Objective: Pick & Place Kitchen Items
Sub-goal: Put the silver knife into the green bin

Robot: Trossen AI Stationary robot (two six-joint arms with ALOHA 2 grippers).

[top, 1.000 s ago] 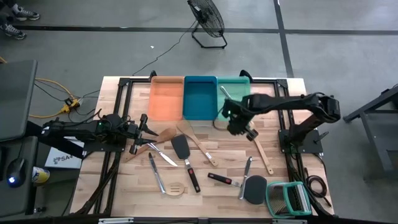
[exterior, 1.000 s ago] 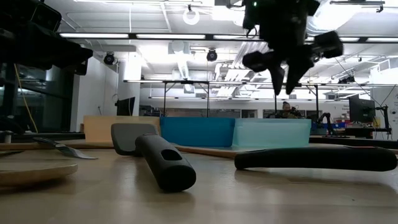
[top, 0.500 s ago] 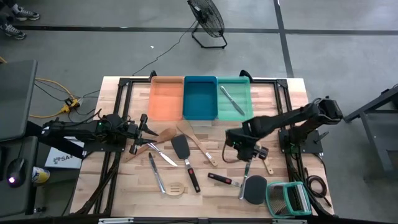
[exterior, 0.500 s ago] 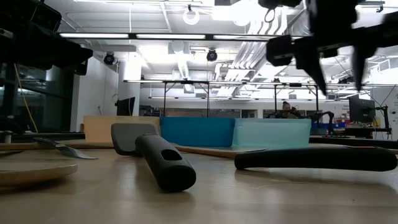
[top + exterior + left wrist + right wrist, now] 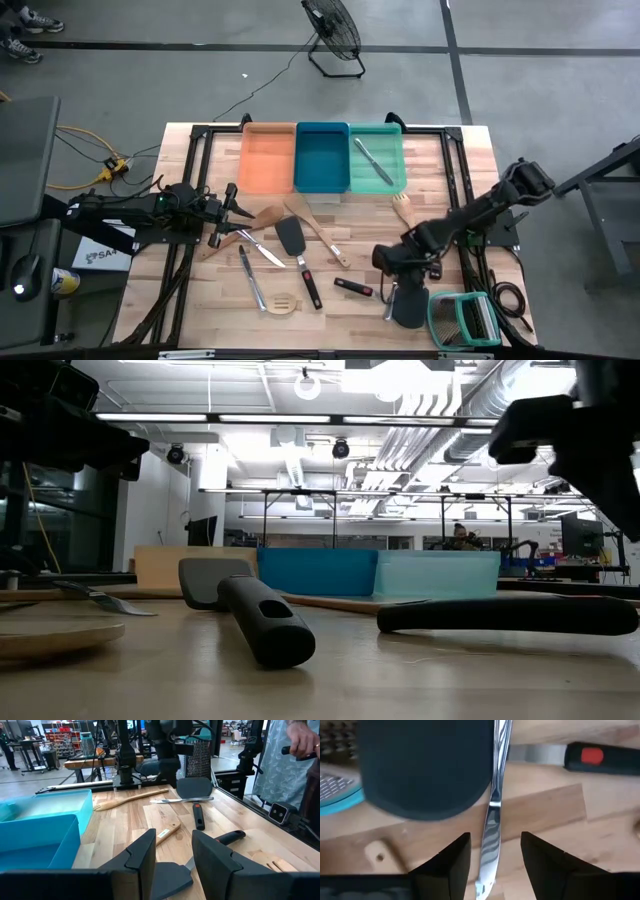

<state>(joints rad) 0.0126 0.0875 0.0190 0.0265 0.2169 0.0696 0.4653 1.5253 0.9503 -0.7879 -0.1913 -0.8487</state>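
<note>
The right gripper (image 5: 398, 268) covered part of the silver utensil (image 5: 492, 815), whose ends ran beyond the right wrist view.

Bench (image 5: 440, 170): pale wood planks, black frame rails along the sides

Three rectangular trays side by side at the far edge, touching: orange tray (image 5: 268, 160), blue tray (image 5: 322, 158), teal tray (image 5: 391, 148). Low view shows the blue tray (image 5: 315, 572) and teal tray (image 5: 440, 573) walls end-on

Green-framed grater at the near right corner of the bench; the right wrist view catches its mesh and a teal edge (image 5: 337, 800)

Floor beyond the bench: black fan (image 5: 335, 35) on a stand, yellow cable (image 5: 85, 145) at left

Left wrist view: a person in dark clothing beside the bench, in front of a pale patterned curtain
</note>
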